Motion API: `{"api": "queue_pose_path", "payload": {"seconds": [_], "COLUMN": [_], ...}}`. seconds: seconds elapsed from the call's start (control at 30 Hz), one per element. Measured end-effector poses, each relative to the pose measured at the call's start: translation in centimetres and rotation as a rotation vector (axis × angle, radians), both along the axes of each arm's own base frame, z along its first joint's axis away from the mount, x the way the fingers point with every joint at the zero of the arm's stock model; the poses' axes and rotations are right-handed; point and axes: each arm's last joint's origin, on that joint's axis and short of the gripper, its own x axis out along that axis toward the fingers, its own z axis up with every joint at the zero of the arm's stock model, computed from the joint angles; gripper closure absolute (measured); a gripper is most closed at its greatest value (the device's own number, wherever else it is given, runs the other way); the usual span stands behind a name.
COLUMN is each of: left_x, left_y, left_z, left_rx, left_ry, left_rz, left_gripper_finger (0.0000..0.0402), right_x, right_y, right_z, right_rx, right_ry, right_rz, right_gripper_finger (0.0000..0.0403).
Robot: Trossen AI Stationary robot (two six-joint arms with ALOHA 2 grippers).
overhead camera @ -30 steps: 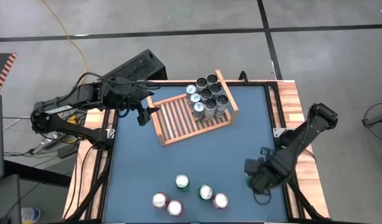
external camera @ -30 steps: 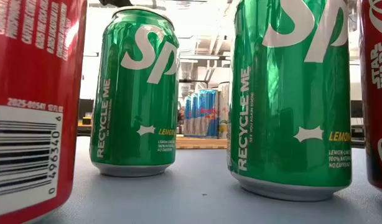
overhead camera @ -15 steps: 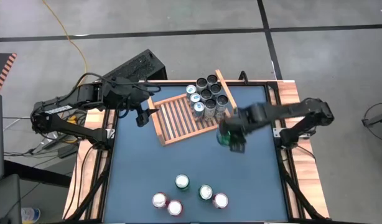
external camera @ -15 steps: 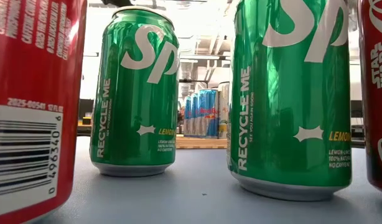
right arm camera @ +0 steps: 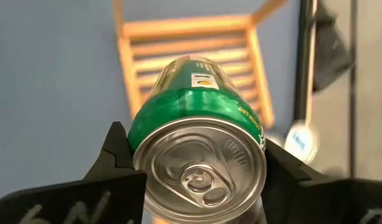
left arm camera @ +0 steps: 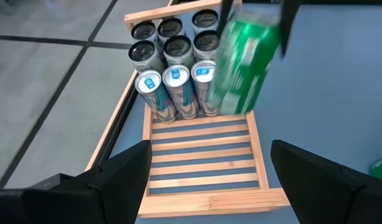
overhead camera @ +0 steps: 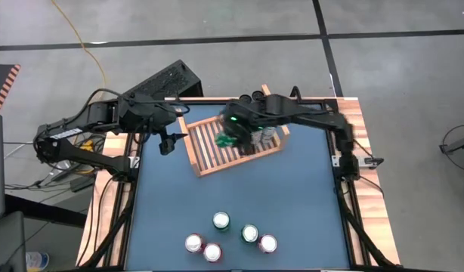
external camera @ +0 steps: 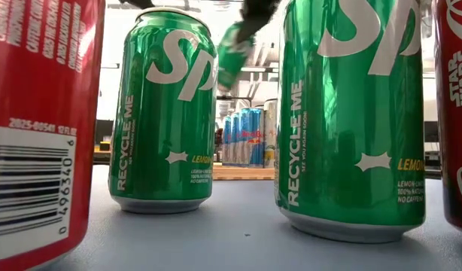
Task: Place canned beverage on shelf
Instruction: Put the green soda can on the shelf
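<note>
Between the right gripper's (right arm camera: 197,177) two dark fingers (right arm camera: 116,158) sits a green can (right arm camera: 200,137), clamped across its body with the jaws about half apart, the pull-tab end turned toward the wrist camera. In the high view that can (overhead camera: 230,137) hangs tilted over the shelf (overhead camera: 217,147), above the bare slats just beside the cans already racked (overhead camera: 253,113) in the far corner. The left wrist view agrees: green can (left arm camera: 244,65) in the air, leaning, next to the front row of silver-and-blue cans (left arm camera: 175,87), not yet touching wood.

What has changed is the whole position of the right arm. A second ago it was down near the table's near right edge, close to the loose cans (overhead camera: 230,234); half a second ago it was partway across, already carrying something green just off the shelf's right end; now it reaches over the rack itself. So the pick and most of the carry look done, and what is left is to right the can, lower it onto the slats beside its neighbours and let go (a tilted set-down could knock the row).

Off the shelf's left end, the left gripper (overhead camera: 165,142) hovers with its jaws spread wide and nothing between them; it has barely shifted. Five cans still wait at the near edge.
</note>
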Motion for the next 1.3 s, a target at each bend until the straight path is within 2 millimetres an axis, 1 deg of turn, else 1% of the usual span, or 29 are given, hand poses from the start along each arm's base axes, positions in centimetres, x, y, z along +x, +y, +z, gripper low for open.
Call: {"api": "queue_pose_path", "payload": {"seconds": [0.07,0.13,0.17,0.23,0.33,0.47,0.63,0.77,0.97,1.07,1.13,1.3], "left_x": [-0.3,-0.6,-0.7,-0.9,-1.0,-0.9,-0.9,-1.0,-1.1,-1.1,-1.2,-1.2], "left_y": [0.0,-0.1,-0.1,-0.1,-0.1,0.0,0.1,0.4,0.8,1.1,1.2,1.4], "left_z": [0.2,0.3,0.4,0.4,0.5,0.5,0.5,0.6,0.6,0.6,0.6,0.5], "left_rx": [-0.01,-0.022,-0.022,-0.02,-0.021,-0.025,-0.03,-0.006,-0.012,-0.011,-0.011,-0.022], "left_ry": [-0.016,-0.029,-0.036,-0.04,-0.047,-0.054,-0.058,-0.062,-0.067,-0.065,-0.065,-0.064], "left_rz": [0.008,0.019,0.024,0.036,0.047,0.078,0.101,0.141,0.168,0.179,0.186,0.174], "left_gripper_finger": [0.0085,0.0085,0.0085,0.0085,0.0085,0.0085,0.0085,0.0085,0.0085,0.0085,0.0085,0.0085], "right_x": [1.8,3.1,3.4,4.2,4.9,6.1,6.7,6.8,6.7,6.7,6.7,6.9], "right_y": [-1.1,-2.2,-2.7,-3.8,-5.3,-6.9,-7.3,-7.4,-8.3,-8.2,-8.2,-7.8], "right_z": [-0.4,-1.9,-2.5,-4.5,-6.6,-9.1,-11.2,-11.4,-11.3,-11.4,-11.6,-12.1], "right_rx": [-0.031,-0.07,-0.091,-0.114,-0.161,-0.221,-0.272,-0.296,-0.306,-0.293,-0.274,-0.25], "right_ry": [-0.005,-0.009,-0.002,0.056,0.135,0.201,0.306,0.316,0.308,0.303,0.306,0.318], "right_rz": [0.032,0.064,0.081,0.112,0.126,0.221,0.345,0.396,0.396,0.404,0.415,0.418], "right_gripper_finger": [0.0236,0.0236,0.0236,0.0236,0.0236,0.0236,0.0236,0.0236,0.0236,0.0235,0.0223,0.0179]}}
